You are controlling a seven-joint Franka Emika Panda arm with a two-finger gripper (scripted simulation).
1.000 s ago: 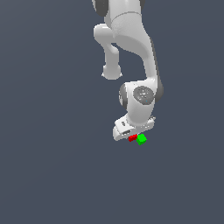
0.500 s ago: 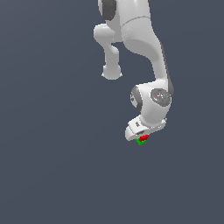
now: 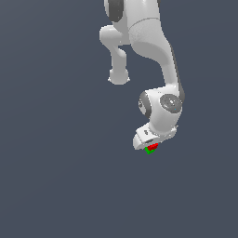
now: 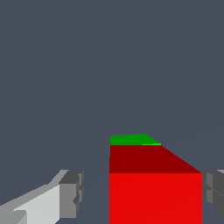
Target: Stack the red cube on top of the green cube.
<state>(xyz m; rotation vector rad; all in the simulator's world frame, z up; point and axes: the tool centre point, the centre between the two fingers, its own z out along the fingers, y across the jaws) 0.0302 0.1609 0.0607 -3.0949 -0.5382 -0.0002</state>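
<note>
In the wrist view the red cube (image 4: 155, 197) sits between my gripper's (image 4: 143, 194) two fingers (image 4: 71, 194). One finger stands off the cube with a clear gap; the other is at the cube's side. A strip of the green cube (image 4: 131, 139) shows just beyond and under the red one. In the exterior view the red cube (image 3: 153, 146) rests over the green cube (image 3: 148, 150), slightly offset, right under the white gripper (image 3: 151, 144). The gripper is open around the red cube.
The white arm (image 3: 158, 56) reaches down from above over a plain dark grey floor (image 3: 56, 176). No other objects show.
The gripper carried the red cube from beside the green cube to the exterior view's right and over it. One finger now stands apart from the red cube.
</note>
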